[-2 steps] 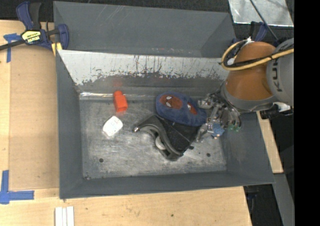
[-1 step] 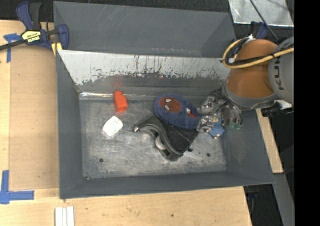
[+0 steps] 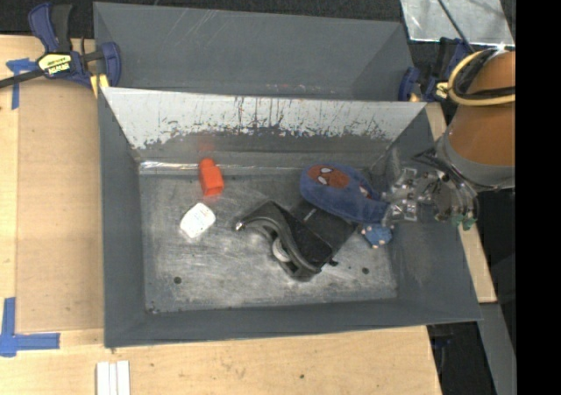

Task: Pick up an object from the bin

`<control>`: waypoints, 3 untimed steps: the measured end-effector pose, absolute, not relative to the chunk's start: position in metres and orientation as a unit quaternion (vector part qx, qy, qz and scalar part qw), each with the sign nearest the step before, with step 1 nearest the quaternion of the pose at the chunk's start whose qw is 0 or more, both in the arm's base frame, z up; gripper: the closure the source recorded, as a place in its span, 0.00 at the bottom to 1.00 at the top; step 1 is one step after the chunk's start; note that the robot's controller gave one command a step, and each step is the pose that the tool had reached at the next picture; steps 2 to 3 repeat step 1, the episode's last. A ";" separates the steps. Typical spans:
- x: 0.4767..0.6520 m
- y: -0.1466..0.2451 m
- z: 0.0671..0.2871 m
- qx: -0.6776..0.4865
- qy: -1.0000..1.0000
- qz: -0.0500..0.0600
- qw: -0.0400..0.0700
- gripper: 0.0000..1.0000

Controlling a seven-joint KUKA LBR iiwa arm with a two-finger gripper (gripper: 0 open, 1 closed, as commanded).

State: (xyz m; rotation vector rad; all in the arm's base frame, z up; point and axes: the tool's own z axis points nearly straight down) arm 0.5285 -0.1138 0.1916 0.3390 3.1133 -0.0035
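Hand (image 3: 396,206) at right end of blue slipper (image 3: 337,188), right side of bin (image 3: 263,60); grip state unclear.

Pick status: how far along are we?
Done: the pincer is down in the bin, at the right end of the blue cloth item. In hand: no grasp that I can confirm. Left: grip and lift; the orange block, white piece and black item lie on the floor.
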 end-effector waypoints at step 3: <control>0.564 -0.098 0.325 -0.100 0.995 -0.001 0.006 1.00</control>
